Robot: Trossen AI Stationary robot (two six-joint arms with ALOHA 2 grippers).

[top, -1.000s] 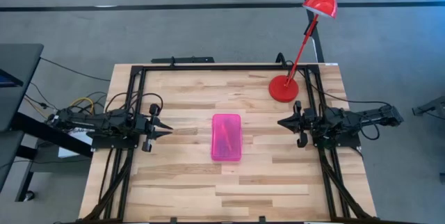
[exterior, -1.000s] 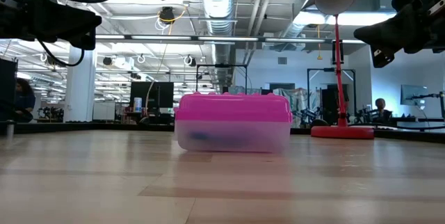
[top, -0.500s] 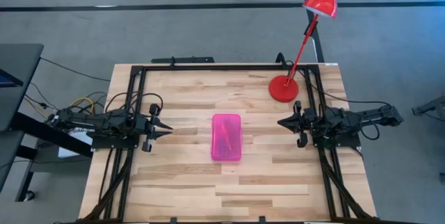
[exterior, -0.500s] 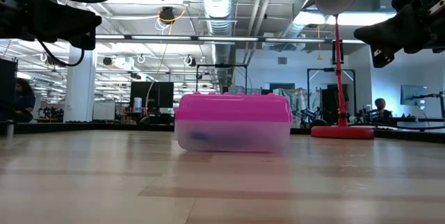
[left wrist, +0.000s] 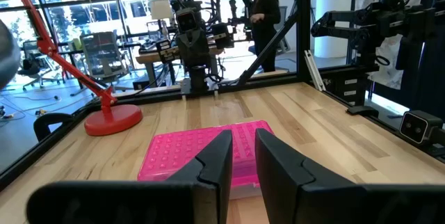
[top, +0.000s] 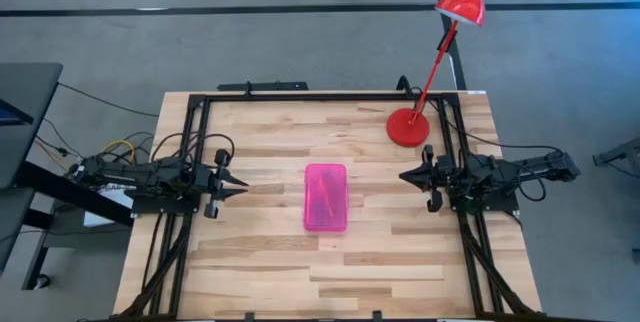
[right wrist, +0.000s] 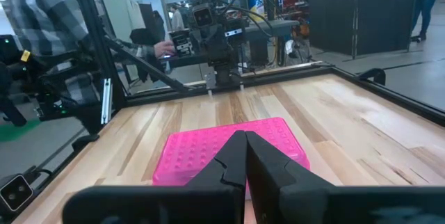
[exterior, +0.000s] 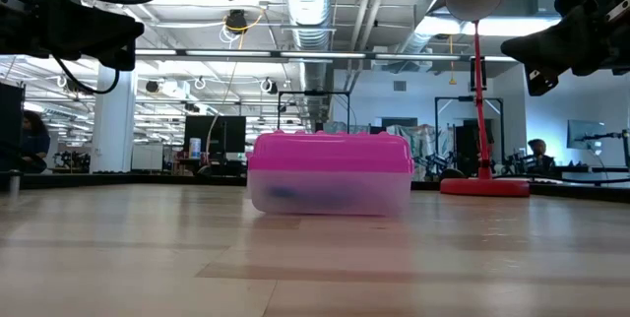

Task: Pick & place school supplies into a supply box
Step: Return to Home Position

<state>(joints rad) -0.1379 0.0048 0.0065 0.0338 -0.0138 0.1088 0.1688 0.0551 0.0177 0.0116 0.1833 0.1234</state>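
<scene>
Well, your widest piece is the wooden table (top: 400, 252), with a black rail frame (top: 300, 96) running around its far edge and down both sides. At the far right corner stands the red desk lamp (top: 408, 127); its base sits on the boards and its stem leans out past the table edge, well apart from everything else.

Both arms lie low along the side rails and point inward at each other. Nothing stands between them except the supply box (top: 325, 197). It lies flat near the middle of the table, slightly towards the near edge, with its pink lid down over the clear base and its long side running front to back. Neither arm touches it.

Your left gripper (top: 240, 188) hovers well to the box's left, its fingers (left wrist: 217, 156) parted by a narrow gap and holding nothing. Your right gripper (top: 404, 176) hovers on the opposite side, its jaws pressed together and empty.

Through the clear base you can see a bluish shape (exterior: 281, 195), but not which item it is. Beyond the table, a person (left wrist: 264, 8) stands in the room and a plaid sleeve (right wrist: 49, 15) shows near the frame.
</scene>
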